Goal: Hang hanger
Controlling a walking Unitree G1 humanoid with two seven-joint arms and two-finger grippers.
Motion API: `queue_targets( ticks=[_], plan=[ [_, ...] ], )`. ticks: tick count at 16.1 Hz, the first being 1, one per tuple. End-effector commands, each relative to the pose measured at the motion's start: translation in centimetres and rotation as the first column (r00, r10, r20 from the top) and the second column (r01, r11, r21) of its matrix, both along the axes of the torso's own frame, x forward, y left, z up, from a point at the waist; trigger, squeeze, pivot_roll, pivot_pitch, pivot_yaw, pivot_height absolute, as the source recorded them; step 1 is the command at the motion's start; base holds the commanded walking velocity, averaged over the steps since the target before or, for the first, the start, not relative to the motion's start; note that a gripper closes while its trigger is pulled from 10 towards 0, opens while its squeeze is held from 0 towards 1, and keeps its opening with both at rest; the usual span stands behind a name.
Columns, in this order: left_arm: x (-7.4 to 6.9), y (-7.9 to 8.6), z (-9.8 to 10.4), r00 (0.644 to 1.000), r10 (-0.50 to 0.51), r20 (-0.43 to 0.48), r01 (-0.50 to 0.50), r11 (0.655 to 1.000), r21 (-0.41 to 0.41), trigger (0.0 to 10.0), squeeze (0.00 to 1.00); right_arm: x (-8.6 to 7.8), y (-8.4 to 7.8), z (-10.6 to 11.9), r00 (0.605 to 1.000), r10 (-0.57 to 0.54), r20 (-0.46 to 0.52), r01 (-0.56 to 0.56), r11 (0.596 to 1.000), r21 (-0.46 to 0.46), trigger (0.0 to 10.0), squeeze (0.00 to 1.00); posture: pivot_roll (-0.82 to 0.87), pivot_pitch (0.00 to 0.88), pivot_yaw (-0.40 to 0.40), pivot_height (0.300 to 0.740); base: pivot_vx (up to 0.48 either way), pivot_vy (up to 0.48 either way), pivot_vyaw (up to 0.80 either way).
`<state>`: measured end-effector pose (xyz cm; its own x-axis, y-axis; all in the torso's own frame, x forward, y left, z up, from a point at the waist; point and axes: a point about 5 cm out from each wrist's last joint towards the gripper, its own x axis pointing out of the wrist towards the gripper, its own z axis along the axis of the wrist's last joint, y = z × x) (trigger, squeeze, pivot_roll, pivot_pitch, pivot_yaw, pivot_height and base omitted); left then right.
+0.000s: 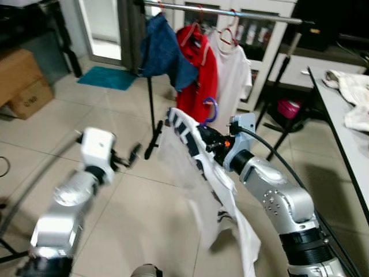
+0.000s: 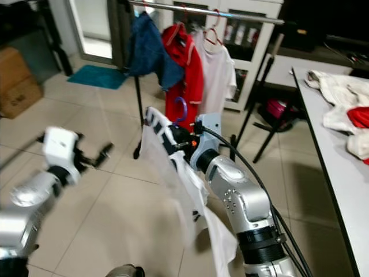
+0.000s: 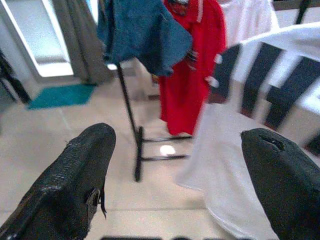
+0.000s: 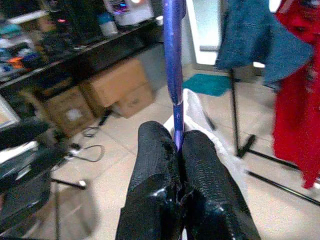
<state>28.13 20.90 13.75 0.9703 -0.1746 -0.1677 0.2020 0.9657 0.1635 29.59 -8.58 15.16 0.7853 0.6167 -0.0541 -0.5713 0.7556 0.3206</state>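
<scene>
The right gripper has its two black fingers pressed together on the neck of a purple hanger, pinching it just below the hook. In the head views that gripper is raised in front of the robot, with the hook curling up above it. A white shirt with dark stripes at the shoulder hangs from the hanger and drapes down beside the right forearm, its hem trailing toward the tiled floor.

The left gripper is held out to the left, well apart from the shirt — its fingers spread wide and holding nothing.

Beyond the hanger stands a rack with a metal rail, and on it hang a blue garment, a red shirt and a white tee, side by side. The purple hook is below the rail and short of it, in front of the red shirt.

To the right runs a table with crumpled clothes on it. At the far left sit cardboard boxes, and a teal mat lies near the doorway.
</scene>
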Motion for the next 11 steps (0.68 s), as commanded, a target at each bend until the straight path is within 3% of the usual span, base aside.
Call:
queue_targets(
  ticks=[1,3,4,5,6,7,11],
  plan=[
    [0.3,0.3,0.3,1.000,0.008,0.014,-0.009,1.000,0.019,10.0,1.00,-0.3,0.3,1.3,0.998,0.049,0.040,-0.050,0.998,0.029,10.0,0.00,0.00,0.000,-0.019,0.740,0.000,0.000,0.00],
    [1.1,0.7,0.5,1.000,0.000,0.010,0.000,1.000,0.026,10.0,1.00,-0.9,0.7,2.2,0.992,0.121,0.032,-0.124,0.985,0.121,10.0,0.00,0.00,0.000,-0.025,0.740,0.000,0.000,0.00],
    [1.5,0.7,0.2,1.000,-0.017,-0.008,0.017,1.000,-0.015,10.0,0.26,-1.3,0.9,2.7,0.985,0.168,0.039,-0.172,0.970,0.170,10.0,0.00,0.00,0.000,-0.025,0.740,0.000,0.000,0.00],
    [1.6,0.7,0.1,1.000,-0.022,-0.015,0.022,0.999,-0.026,10.0,0.26,-1.4,1.0,2.9,0.982,0.183,0.042,-0.188,0.965,0.184,10.0,0.00,0.00,0.000,-0.025,0.740,0.000,0.000,0.00],
    [2.2,0.8,-0.4,0.999,-0.030,-0.040,0.029,0.999,-0.022,10.0,0.00,-1.8,1.1,3.6,0.973,0.226,0.050,-0.232,0.943,0.237,10.0,0.00,0.00,0.000,-0.025,0.740,0.000,0.000,0.00],
    [3.0,1.1,-0.8,0.998,-0.035,-0.061,0.035,0.999,-0.007,10.0,0.00,-2.3,1.3,4.3,0.957,0.282,0.062,-0.287,0.913,0.290,10.0,0.00,-0.01,0.000,-0.021,0.740,0.000,0.000,0.00],
    [4.6,1.8,-0.3,0.999,0.000,-0.038,0.001,1.000,0.030,10.0,0.00,-3.3,1.2,5.0,0.935,0.348,0.071,-0.351,0.870,0.346,10.0,0.00,-0.02,0.000,-0.007,0.740,0.000,0.000,0.00]
  ],
)
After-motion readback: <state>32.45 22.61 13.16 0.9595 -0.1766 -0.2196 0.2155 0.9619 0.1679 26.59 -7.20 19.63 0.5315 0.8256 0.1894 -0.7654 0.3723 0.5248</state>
